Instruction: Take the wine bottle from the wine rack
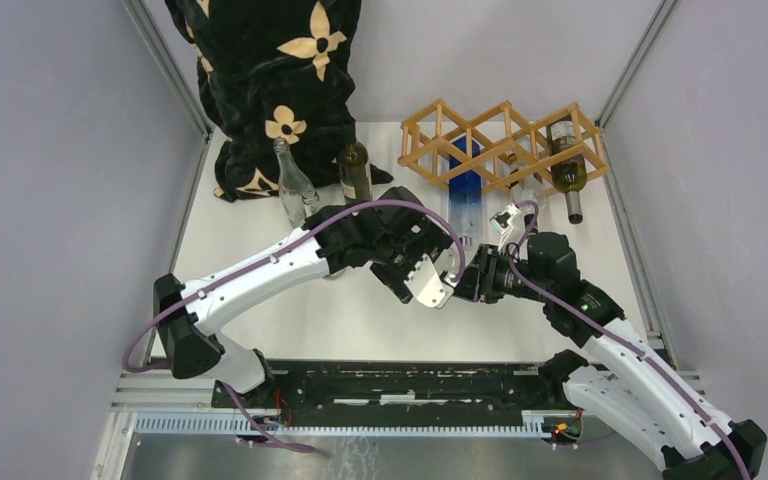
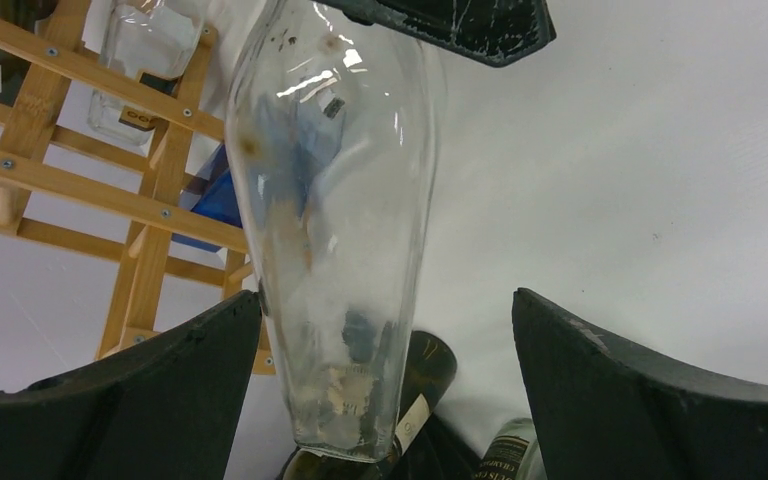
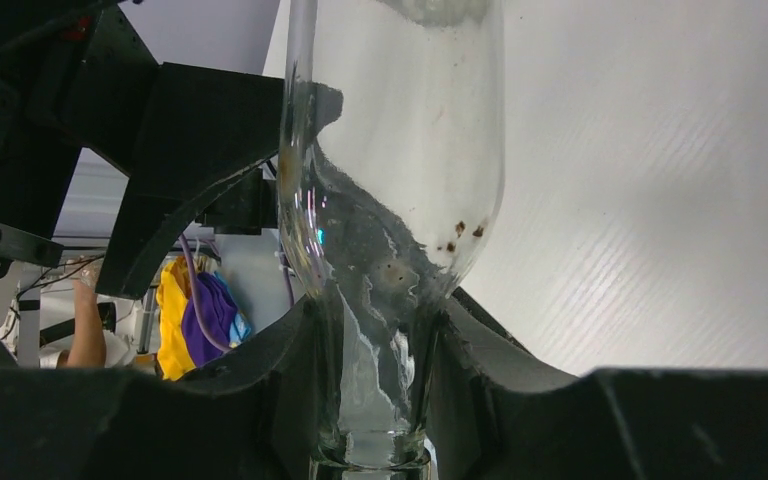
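Observation:
The wine rack (image 1: 505,140) is a light wooden lattice at the back right of the table, also seen at the left of the left wrist view (image 2: 140,200). A clear glass wine bottle (image 2: 340,220) hangs in front of it. My right gripper (image 3: 375,310) is shut on the bottle's neck (image 3: 375,380), and the body rises away from that camera. My left gripper (image 2: 385,300) is open around the bottle's lower body; the left finger (image 2: 160,390) is close to the glass and the right finger (image 2: 640,390) stands well apart. From above, both grippers (image 1: 430,285) (image 1: 475,275) meet in front of the rack.
A blue bottle (image 1: 465,175) and a green bottle (image 1: 567,165) lie in the rack's cells. A clear bottle (image 1: 295,190) and a dark bottle (image 1: 355,170) stand at the back left beside a black flowered cloth (image 1: 270,80). Metal frame posts flank the table.

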Robot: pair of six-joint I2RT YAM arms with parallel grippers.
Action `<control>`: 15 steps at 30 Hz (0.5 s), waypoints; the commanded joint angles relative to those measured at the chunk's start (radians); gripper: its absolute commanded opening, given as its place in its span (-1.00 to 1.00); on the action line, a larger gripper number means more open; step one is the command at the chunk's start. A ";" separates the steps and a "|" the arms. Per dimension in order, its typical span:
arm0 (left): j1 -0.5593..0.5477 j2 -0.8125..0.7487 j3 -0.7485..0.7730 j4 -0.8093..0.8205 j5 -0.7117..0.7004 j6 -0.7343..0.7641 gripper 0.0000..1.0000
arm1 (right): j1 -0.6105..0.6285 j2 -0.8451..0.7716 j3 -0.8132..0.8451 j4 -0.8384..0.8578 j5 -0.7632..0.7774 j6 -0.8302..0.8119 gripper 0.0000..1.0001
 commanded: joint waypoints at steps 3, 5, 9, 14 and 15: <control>-0.002 0.010 0.013 -0.013 -0.020 0.024 1.00 | 0.012 -0.022 0.092 0.034 -0.055 0.000 -1.00; -0.003 0.011 0.003 -0.014 -0.025 0.027 1.00 | 0.016 -0.023 0.102 0.026 -0.062 0.000 -1.00; -0.002 0.040 0.029 0.006 -0.043 0.013 0.94 | 0.033 0.004 0.120 0.013 -0.087 -0.005 -1.00; -0.001 0.073 0.052 -0.007 -0.051 -0.004 0.96 | 0.069 0.027 0.142 0.023 -0.088 -0.023 -1.00; -0.001 0.079 0.055 -0.014 -0.046 -0.006 0.95 | 0.075 0.034 0.144 0.026 -0.089 -0.025 -1.00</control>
